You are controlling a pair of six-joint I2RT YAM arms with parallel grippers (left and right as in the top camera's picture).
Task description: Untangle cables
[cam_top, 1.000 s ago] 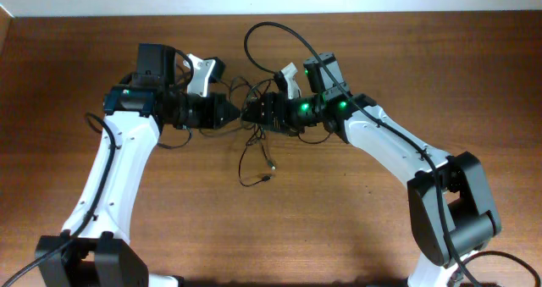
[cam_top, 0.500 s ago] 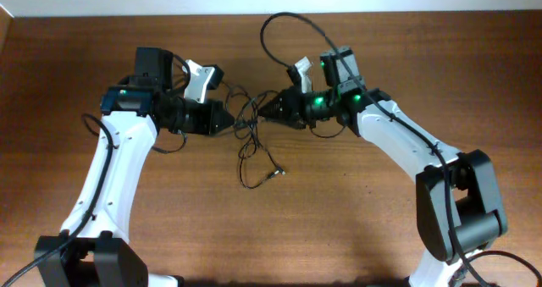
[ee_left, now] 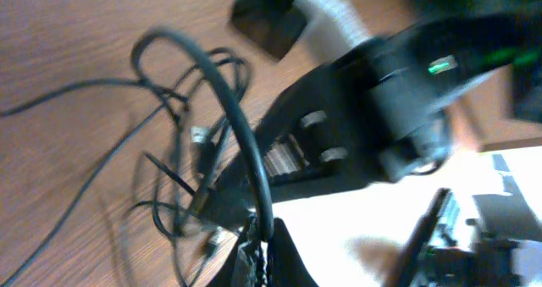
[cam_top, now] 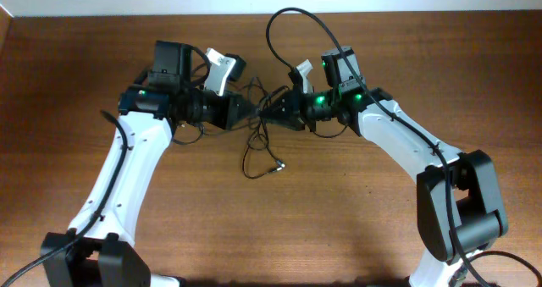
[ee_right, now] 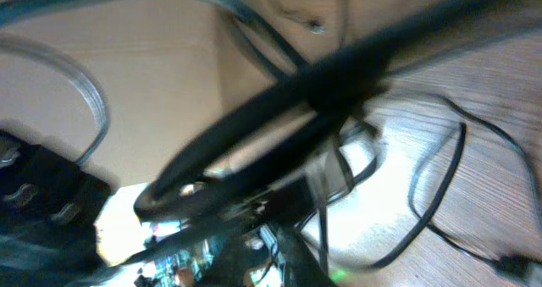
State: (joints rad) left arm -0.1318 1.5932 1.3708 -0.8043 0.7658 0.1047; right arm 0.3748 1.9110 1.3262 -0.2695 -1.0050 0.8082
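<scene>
left arm [cam_top: 127,168] has swung inward over the table [cam_top: 339,236] since a moment ago. left gripper [cam_top: 246,111] is pressed together, pinching the cables [cam_top: 254,128], bunched mid-table between both grippers. right gripper [cam_top: 265,115]: its fingers are closing, nearly shut.

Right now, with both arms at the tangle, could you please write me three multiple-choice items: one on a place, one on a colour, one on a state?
1. Where does the loose plug end lie?
A on the bare table
B on top of an arm
C inside a box

2. What colour are the cables?
A white
B black
C red

3. How do the jaws of the left gripper stand?
A wide open
B out of view
C shut on a cable

Key:
1 A, the overhead view shows it on the wood.
2 B, every cord looks black.
3 C, the left wrist view shows a cord pinched.
</scene>
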